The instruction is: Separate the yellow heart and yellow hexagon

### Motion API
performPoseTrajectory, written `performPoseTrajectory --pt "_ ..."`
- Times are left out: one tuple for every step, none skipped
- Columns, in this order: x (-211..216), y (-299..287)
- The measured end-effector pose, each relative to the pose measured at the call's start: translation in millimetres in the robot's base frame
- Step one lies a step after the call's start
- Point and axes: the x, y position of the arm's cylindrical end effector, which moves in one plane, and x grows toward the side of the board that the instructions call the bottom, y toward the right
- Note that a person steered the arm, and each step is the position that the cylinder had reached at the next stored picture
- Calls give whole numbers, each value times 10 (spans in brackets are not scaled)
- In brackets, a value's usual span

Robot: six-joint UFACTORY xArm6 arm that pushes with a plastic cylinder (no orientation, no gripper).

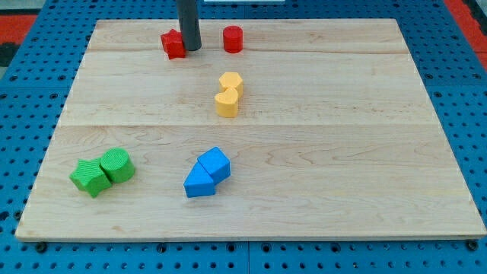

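The yellow hexagon and the yellow heart sit touching each other a little above the board's middle, the hexagon toward the view's top. My tip is near the view's top, right beside a red block on its right side. It is well up and left of the yellow pair, not touching them.
A red cylinder stands right of my tip. Two green blocks sit together at the lower left. Two blue blocks sit together at the lower middle. The wooden board lies on a blue pegboard.
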Motion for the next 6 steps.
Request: performPoseTrajectory --pt "180 42" --pt "125 -315" --pt "-44 -283" --pt "340 -36" --pt "1009 -37" --pt "1111 386"
